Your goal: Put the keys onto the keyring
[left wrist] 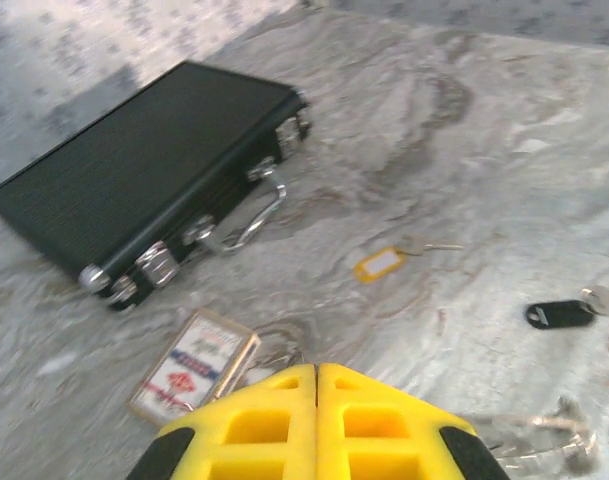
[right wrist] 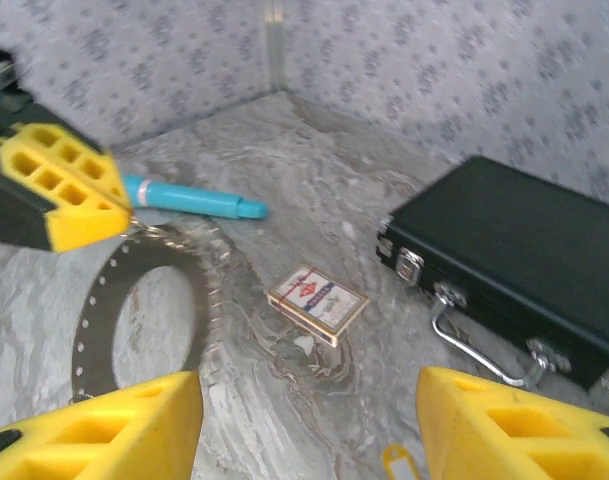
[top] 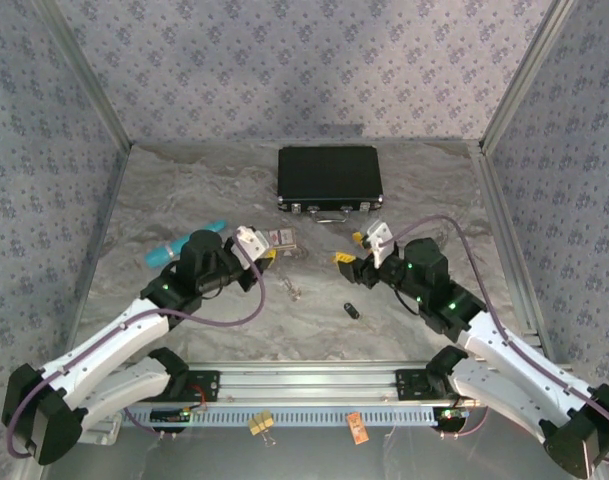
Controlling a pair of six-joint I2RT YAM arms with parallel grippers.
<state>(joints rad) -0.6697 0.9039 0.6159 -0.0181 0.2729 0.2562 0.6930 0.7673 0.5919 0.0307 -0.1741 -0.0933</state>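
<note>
Left gripper (left wrist: 316,385) presses honeycombed yellow fingers (left wrist: 252,425) together over marbled table (left wrist: 484,180).

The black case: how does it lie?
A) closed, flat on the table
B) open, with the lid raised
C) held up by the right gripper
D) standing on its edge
A: the black case lies flat on the table with its lid shut.

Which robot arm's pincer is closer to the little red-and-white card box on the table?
Left. The left pincer, shut, sits just beside the red-and-white card box on its left side. The right pincer, open, is well off to the box's right.
</note>
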